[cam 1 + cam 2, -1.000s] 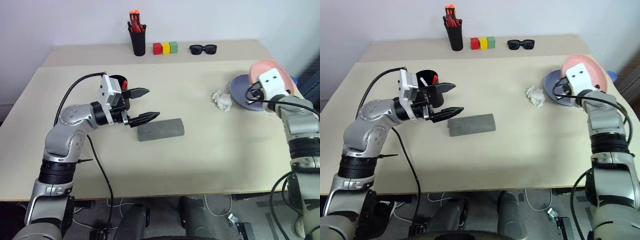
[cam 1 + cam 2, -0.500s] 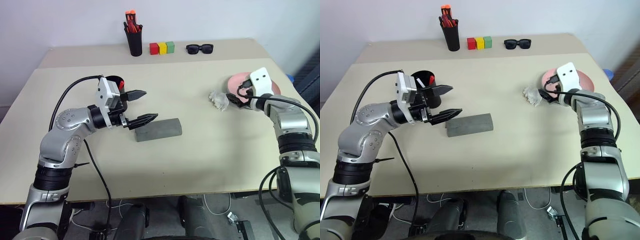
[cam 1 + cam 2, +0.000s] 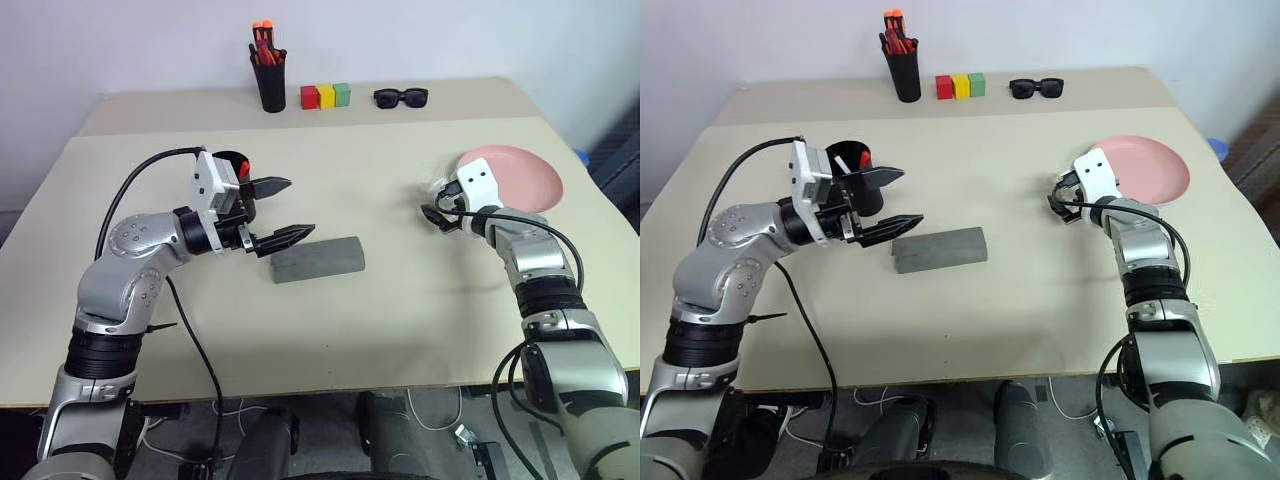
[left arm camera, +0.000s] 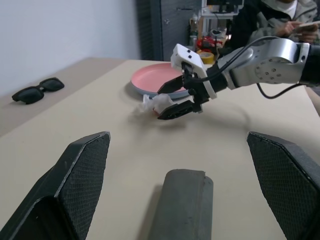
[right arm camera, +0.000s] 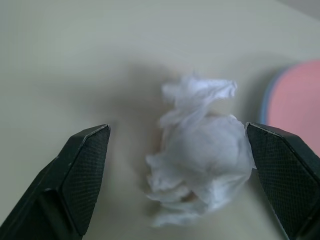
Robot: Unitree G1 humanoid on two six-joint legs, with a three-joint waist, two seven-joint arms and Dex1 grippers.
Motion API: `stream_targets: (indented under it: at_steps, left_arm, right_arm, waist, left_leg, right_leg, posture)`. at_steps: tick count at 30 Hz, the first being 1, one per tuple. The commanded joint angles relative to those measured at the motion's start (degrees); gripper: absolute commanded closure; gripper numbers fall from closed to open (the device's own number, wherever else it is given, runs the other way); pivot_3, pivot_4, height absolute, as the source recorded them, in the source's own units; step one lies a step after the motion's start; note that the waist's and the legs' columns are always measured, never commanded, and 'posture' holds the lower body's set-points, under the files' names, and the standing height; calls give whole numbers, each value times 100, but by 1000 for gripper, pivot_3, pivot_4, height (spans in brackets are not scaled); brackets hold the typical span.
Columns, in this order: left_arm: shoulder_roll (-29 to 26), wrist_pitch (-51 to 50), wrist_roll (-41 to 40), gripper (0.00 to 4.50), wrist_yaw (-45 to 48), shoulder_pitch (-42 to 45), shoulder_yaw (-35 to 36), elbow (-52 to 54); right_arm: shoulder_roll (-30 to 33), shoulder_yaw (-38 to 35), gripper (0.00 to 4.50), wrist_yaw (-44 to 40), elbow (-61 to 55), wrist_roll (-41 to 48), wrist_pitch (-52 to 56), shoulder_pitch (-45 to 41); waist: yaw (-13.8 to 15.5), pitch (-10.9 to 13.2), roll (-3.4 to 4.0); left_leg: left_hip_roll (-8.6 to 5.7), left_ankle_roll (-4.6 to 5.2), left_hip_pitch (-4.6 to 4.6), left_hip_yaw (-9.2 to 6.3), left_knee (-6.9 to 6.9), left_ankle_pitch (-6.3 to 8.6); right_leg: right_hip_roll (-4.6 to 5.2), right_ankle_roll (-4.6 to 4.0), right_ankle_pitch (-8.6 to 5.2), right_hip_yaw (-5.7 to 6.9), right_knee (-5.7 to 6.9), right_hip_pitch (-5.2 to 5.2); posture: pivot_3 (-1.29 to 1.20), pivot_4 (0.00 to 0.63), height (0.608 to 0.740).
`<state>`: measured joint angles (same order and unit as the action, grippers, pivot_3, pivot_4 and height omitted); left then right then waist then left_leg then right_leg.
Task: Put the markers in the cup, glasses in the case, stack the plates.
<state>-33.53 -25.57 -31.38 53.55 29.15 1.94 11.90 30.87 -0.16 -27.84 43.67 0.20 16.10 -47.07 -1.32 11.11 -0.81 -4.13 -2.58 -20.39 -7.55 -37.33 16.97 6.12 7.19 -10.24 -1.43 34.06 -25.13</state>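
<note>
Right gripper [image 5: 175, 165] jaws apart around the crumpled tissue [image 5: 200, 160], pink plate [image 3: 512, 176] stacked at its 2 o'clock, so close squarely on the wad; left gripper [image 3: 283, 212] wide apart above case [image 3: 318, 259].

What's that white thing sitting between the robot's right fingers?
A crumpled white tissue lies on the table between the open fingers of the right gripper, beside the pink plate. The right wrist view shows it best.
</note>
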Motion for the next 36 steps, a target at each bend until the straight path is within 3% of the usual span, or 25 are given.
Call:
stream_targets:
  at_steps: [1,7,12,18,21,27,28,31,33,36]
  left_arm:
    - [-84,42,-17,0,-62,31,163,218]
    - [-37,111,28,0,-152,-12,111,220]
    - [30,152,-13,0,-105,68,108,113]
    - [52,192,43,0,-93,117,83,42]
    - [62,207,73,0,-114,133,68,37]
    - [9,165,47,0,-144,85,124,100]
    - [-12,154,41,0,-149,66,145,114]
    - [-65,142,22,0,-159,13,207,144]
    - [-99,127,-22,0,-158,-36,253,181]
    - [-168,79,-86,0,-154,-159,368,261]
  right_arm:
    - [-104,-19,1377,-64,107,6,-212,-201]
    - [-46,-199,4358,-218,-86,158,-248,-234]
    - [158,-605,4439,-539,-605,603,-115,-290]
    - [503,-799,4439,314,444,290,-620,-786]
    - [548,-761,3278,529,1012,172,-817,-952]
    - [571,-583,316,801,1520,-129,-1288,-1059]
    - [633,-578,23,953,1520,-198,-1409,-1083]
    - [687,-777,23,1044,1256,-59,-1640,-1120]
    - [558,-993,23,582,753,377,-1585,-1024]
    - [310,-972,23,-558,-1018,1202,-959,-339]
  waist:
    - [-7,0,0]
    - [-58,0,0]
    - [-98,1,2]
    - [-104,1,2]
    - [-111,1,1]
    - [-131,2,3]
    - [-127,2,3]
    - [-122,2,3]
    - [-127,2,3]
    - [-142,2,3]
  left_leg:
    - [0,0,0,0,1,0]
    - [0,-1,-1,0,1,0]
    - [-1,-1,-4,-1,1,-1]
    - [-1,0,-4,-1,3,0]
    - [0,0,-2,0,6,0]
    - [0,-1,-3,5,9,0]
    - [0,-1,-4,6,9,0]
    - [-1,-1,-5,5,8,0]
    - [-1,-1,-5,5,8,0]
    - [4,0,-2,5,11,0]
  right_leg:
    - [0,0,0,0,0,-1]
    - [0,0,0,-1,1,-1]
    - [0,0,0,-1,1,-4]
    - [0,0,0,-1,1,-4]
    - [0,-1,0,-1,0,-4]
    - [0,-1,0,-6,1,-8]
    - [0,-1,0,-6,1,-9]
    - [0,-1,0,-7,1,-9]
    - [0,0,0,-7,1,-9]
    - [-3,0,0,-7,0,-9]
  posture:
    - [0,150,740]
    - [0,150,740]
    - [0,150,740]
    - [0,150,740]
    - [0,150,740]
    - [0,150,740]
    - [0,150,740]
    - [0,150,740]
    - [0,150,740]
    - [0,150,740]
